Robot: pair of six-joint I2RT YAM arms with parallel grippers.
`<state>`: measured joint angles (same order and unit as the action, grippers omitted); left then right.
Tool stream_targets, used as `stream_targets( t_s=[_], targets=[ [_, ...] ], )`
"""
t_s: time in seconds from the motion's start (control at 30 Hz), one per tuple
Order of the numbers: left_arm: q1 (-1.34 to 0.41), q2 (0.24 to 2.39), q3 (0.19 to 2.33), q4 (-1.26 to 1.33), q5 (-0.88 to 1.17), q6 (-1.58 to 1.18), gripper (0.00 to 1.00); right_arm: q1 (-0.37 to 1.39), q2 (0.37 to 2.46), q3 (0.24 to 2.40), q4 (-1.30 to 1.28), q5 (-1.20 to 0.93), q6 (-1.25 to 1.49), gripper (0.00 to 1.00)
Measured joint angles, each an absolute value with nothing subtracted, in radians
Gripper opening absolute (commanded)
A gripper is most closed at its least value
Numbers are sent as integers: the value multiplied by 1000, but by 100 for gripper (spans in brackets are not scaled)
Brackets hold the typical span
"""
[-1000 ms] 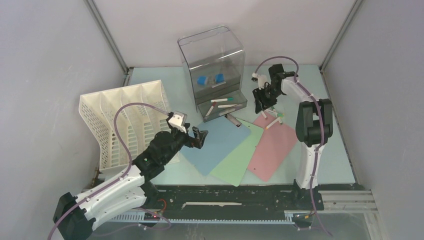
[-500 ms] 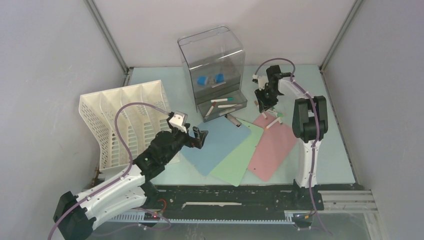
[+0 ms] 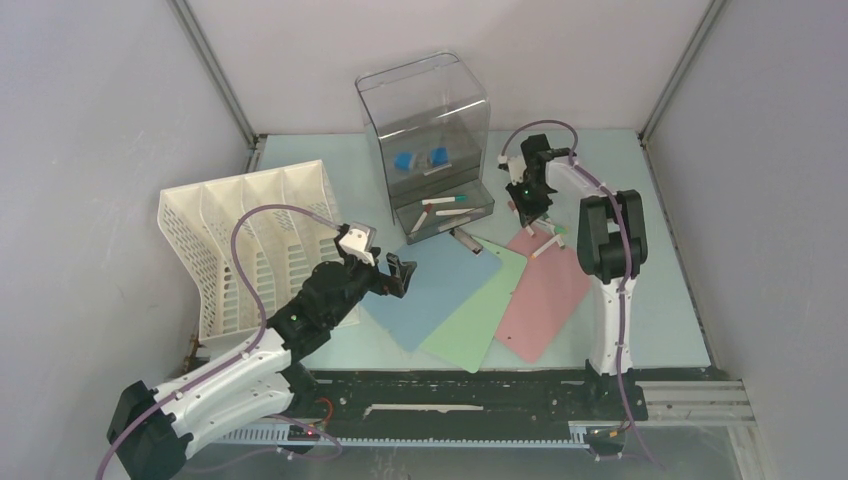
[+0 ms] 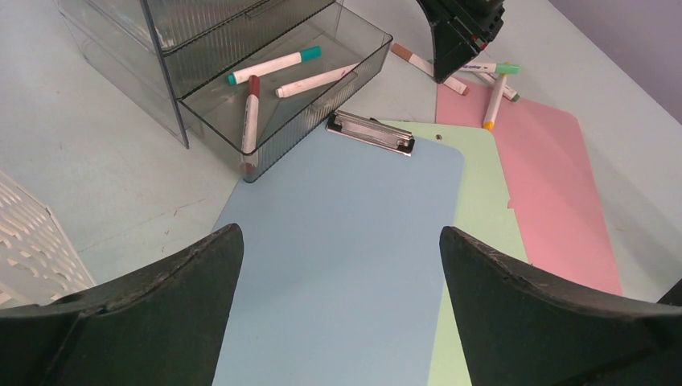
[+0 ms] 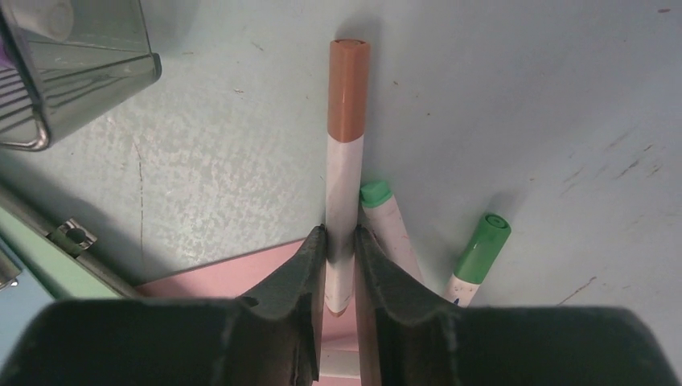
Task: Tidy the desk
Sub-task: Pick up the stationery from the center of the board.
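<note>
The right gripper (image 5: 339, 249) is pinching the brown-capped white marker (image 5: 347, 137), lying on the pale mint-green desk (image 5: 547, 96), near one end; it could pivot, nudging the adjacent green-capped marker (image 5: 386, 215) (left gripper (image 4: 342, 257) is gaping).

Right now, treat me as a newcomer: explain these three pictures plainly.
Two robot arms stand at the near edge of a pale mint-green desk. One picture looks down from above; the other two come from wrist cameras. On the desk stand a white slotted plastic file rack and a clear plastic drawer box, its bottom drawer pulled out, markers inside. A blue clipboard, a green board and a pink board overlap. The left gripper hangs open above the blue clipboard, empty. The right gripper pinches a brown-capped white marker lying on the desk.
</note>
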<state>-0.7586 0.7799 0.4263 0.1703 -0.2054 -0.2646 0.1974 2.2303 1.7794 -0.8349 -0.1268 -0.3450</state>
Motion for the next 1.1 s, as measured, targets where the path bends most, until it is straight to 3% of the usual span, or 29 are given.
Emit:
stream_targets(
  t_s=[0.37, 0.73, 1.1],
  targets=[
    [-759, 780, 426, 171, -205, -274, 100, 218, 2217, 1752, -796, -59, -366, 0],
    [-759, 790, 426, 191, -197, -292, 100, 216, 2178, 1711, -802, -74, -393, 0],
    [-758, 799, 418, 270, -168, -357, 100, 184, 2016, 1703, -902, -232, -414, 0]
  ],
)
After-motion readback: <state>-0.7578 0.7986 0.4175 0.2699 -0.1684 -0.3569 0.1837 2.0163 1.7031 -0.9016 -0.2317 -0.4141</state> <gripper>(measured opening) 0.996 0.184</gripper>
